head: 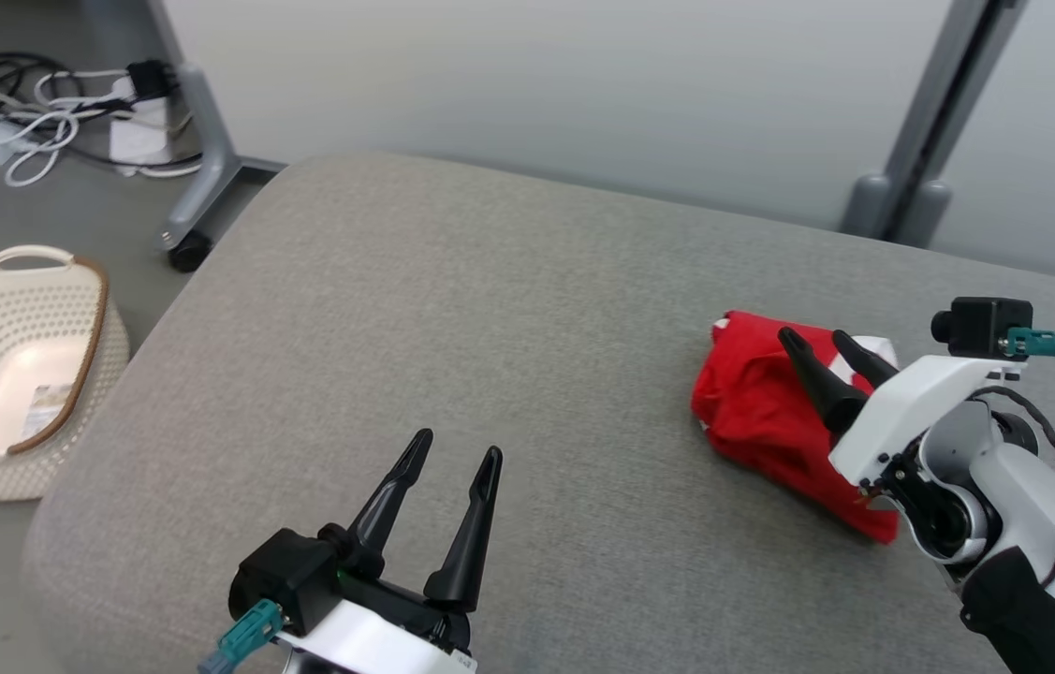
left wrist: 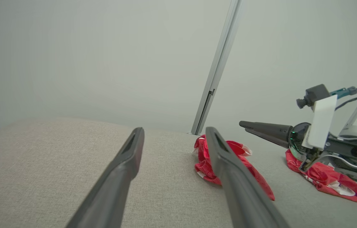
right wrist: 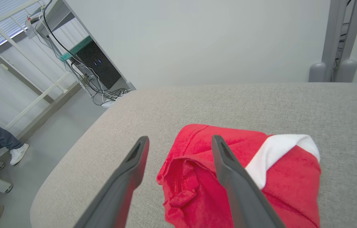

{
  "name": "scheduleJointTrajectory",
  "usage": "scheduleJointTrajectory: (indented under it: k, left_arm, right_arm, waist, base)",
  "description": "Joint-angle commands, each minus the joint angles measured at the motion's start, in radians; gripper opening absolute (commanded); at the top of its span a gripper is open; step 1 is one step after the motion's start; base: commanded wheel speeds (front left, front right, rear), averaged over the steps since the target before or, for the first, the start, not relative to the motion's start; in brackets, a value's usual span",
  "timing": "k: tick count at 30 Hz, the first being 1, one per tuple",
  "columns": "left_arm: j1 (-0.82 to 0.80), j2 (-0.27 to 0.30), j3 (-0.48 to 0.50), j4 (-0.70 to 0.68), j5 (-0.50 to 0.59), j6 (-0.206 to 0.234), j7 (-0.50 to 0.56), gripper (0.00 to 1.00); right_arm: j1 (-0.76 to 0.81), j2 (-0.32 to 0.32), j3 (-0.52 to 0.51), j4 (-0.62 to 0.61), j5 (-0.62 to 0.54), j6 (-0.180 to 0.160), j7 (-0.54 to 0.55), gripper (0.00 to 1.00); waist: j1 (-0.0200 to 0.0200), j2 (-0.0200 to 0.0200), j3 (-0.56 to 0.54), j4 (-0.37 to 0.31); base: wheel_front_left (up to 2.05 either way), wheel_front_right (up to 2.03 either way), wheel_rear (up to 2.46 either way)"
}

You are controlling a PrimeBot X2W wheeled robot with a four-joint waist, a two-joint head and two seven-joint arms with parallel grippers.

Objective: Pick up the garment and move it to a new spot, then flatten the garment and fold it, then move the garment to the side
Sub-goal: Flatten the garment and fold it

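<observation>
Right tool [head: 813,335]: is standing released, its two dark fingers spread wide and gripping nothing, well above the garment.
Garment [head: 752,402]: red with white patches, is lying bunched in a loose heap on the right part of the grey padded tabletop [head: 490,309], well apart from the left tool.
Left tool [head: 457,445]: is also standing released and holding nothing, high over bare fabric near the front edge.
Step in hand: judging by the crumpled heap, flattening is what is waiting to be done, and no fold is showing yet.
Doing it well: each tool is probably best taking a separate outer edge or corner rather than the thick middle, pinching a single layer and drawing the two apart so the cloth is spreading instead of dragging as a lump. The left tool is needing to cross over first.
Right arm pose: the pale forearm is reaching in from the lower right of the head view, wrist angled so the fingers are pointing up and left across the heap. No fingertip is brushing the cloth.
Left arm pose: the fingers are pointing forward, running nearly level with the tabletop.
</observation>
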Motion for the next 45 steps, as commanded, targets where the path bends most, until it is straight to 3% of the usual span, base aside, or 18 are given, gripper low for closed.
scheduleJointTrajectory:
  k: [1, 6, 10, 21, 22, 24, 30, 36, 45]
  left_arm:
    - [0.006, 0.004, 0.006, -0.005, -0.004, 0.004, -0.004, 1.00]
    - [0.022, 0.003, 0.007, -0.014, -0.005, 0.007, -0.005, 1.00]
    - [0.025, -0.003, 0.007, -0.016, -0.004, 0.007, -0.006, 1.00]
    - [0.016, -0.005, 0.004, -0.014, 0.004, -0.002, -0.007, 1.00]
    - [0.013, -0.005, 0.005, -0.015, 0.005, -0.002, -0.007, 1.00]
    - [0.008, -0.006, 0.007, -0.018, 0.006, -0.002, -0.008, 1.00]
    - [-0.010, -0.018, 0.012, -0.017, 0.009, -0.009, -0.009, 1.00]
    - [-0.025, -0.038, 0.016, -0.005, 0.012, -0.021, -0.009, 1.00]
    - [-0.033, -0.064, 0.035, 0.000, 0.028, -0.041, -0.009, 1.00]
  right_arm:
    - [0.022, -0.010, -0.003, -0.019, 0.007, 0.002, -0.010, 1.00]
    - [0.091, -0.090, -0.066, -0.140, 0.005, 0.002, -0.077, 1.00]
    - [0.172, -0.140, -0.158, -0.155, -0.040, 0.002, -0.138, 1.00]
    - [0.274, -0.090, -0.295, -0.161, -0.167, 0.002, -0.098, 1.00]
    - [0.269, -0.083, -0.300, -0.159, -0.179, 0.002, -0.085, 0.84]
    - [0.255, -0.084, -0.299, -0.140, -0.230, 0.002, -0.059, 0.00]
    - [0.193, -0.049, -0.261, -0.062, -0.310, 0.002, 0.037, 0.00]
    - [0.154, -0.025, -0.213, 0.032, -0.295, 0.002, 0.116, 0.00]
    - [0.076, -0.049, -0.221, 0.107, -0.288, 0.002, 0.083, 0.00]
  waist:
    - [0.0000, 0.0000, -0.023, -0.033]
    - [0.0000, 0.0000, -0.036, -0.084]
    - [0.0000, 0.0000, -0.041, -0.106]
    - [0.0000, 0.0000, -0.029, -0.100]
    - [0.0000, 0.0000, -0.025, -0.095]
    - [0.0000, 0.0000, -0.014, -0.081]
    - [0.0000, 0.0000, 0.033, -0.026]
    - [0.0000, 0.0000, 0.072, 0.033]
    - [0.0000, 0.0000, 0.124, 0.104]
  base:
    - [0.00, 0.00, 0.00]
    - [0.00, 0.00, 0.00]
    - [0.00, 0.00, 0.00]
    - [0.00, 0.00, 0.00]
    - [0.00, 0.00, 0.00]
    - [0.00, 0.00, 0.00]
    - [0.00, 0.00, 0.00]
    - [0.00, 0.00, 0.00]
    - [0.00, 0.00, 0.00]
